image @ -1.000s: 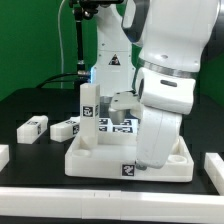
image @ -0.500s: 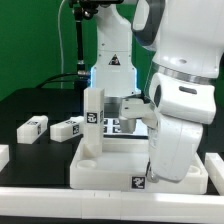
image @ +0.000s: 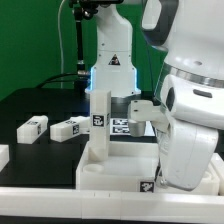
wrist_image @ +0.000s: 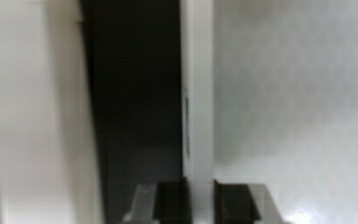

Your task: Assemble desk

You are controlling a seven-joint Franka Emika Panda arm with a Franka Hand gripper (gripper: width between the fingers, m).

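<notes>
The white desk tabletop (image: 112,168) lies upside down near the front of the black table, with one square leg (image: 99,124) standing upright in its corner socket on the exterior view's left. My gripper (image: 168,165) reaches down on the tabletop's right side, its fingertips showing at the hand's lower left edge. In the wrist view the gripper (wrist_image: 206,205) is shut on the tabletop's thin raised rim (wrist_image: 197,90), which runs between the two dark fingers. Two loose legs (image: 33,127) (image: 68,128) lie on the table at the exterior view's left.
The marker board (image: 124,125) lies behind the tabletop in front of the robot base (image: 110,65). A white rail (image: 40,201) runs along the table's front edge, and a white block (image: 3,155) sits at the far left.
The arm has moved toward the exterior view's right and nearer the camera. The tabletop with its upright leg has slid along with it.
</notes>
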